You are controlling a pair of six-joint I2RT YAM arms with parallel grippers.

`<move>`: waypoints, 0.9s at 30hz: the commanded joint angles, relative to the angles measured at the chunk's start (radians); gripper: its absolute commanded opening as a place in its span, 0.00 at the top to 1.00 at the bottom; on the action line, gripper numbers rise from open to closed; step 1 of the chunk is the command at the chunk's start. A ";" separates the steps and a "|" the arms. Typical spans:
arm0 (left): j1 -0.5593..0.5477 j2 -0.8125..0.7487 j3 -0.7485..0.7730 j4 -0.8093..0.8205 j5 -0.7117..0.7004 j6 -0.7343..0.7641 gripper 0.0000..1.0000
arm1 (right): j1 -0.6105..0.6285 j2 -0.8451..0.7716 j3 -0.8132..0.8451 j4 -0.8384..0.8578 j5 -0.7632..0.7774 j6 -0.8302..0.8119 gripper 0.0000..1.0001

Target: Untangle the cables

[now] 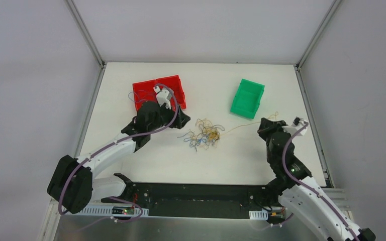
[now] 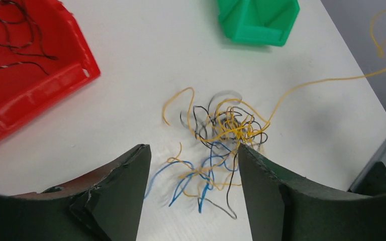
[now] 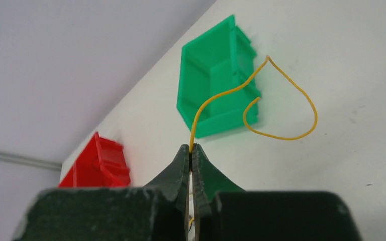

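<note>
Two arms in frame, one knot of cables [image 1: 204,134] [image 2: 221,145] lying mid-surface [image 1: 156,160]. All posns below are ref'd to that knot.

Knot: loose flat heap of hair-thin wires in yellow, orange, blue and black. Yellow + black are densest at the core. Blue loops splay out on the side twd the arm bases. A few single ends stick out around the edge.

L arm: left pincer [image 1: 180,119] [image 2: 192,150] sits just left of the knot, btwn it and the red bin [image 1: 146,85] [image 2: 30,95]. Its fingers [image 2: 125,186] stand apart, nothing clamped. In the wrist view the blue ends of the knot show through the gap btwn the two fingers. Whether either finger touches a wire: can't tell.

R arm: right pincer [image 1: 263,122] [image 3: 191,148] is well right of the knot. Jaws are pressed together, clamped on one yellow strand [image 1: 241,126] [image 2: 321,80] [image 3: 301,95]. The strand leaves the knot's core and rises rightward through the air to the grip. Past the grip its free end curls up into an open loop, which the right wrist view shows in front of the green bin [image 1: 241,86] [image 2: 256,25] [image 3: 216,80].

Bins: the red bin is behind-left of the knot, open side up. It holds a few black wires [image 2: 20,60], well apart from the knot. The green bin is behind-right of the knot, also open side up, near the yellow strand's loop but not touching the knot.
</note>
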 commanded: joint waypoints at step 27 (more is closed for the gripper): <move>-0.159 0.126 0.029 0.523 0.264 0.222 0.21 | 0.092 0.632 0.846 -0.084 -0.864 0.136 1.00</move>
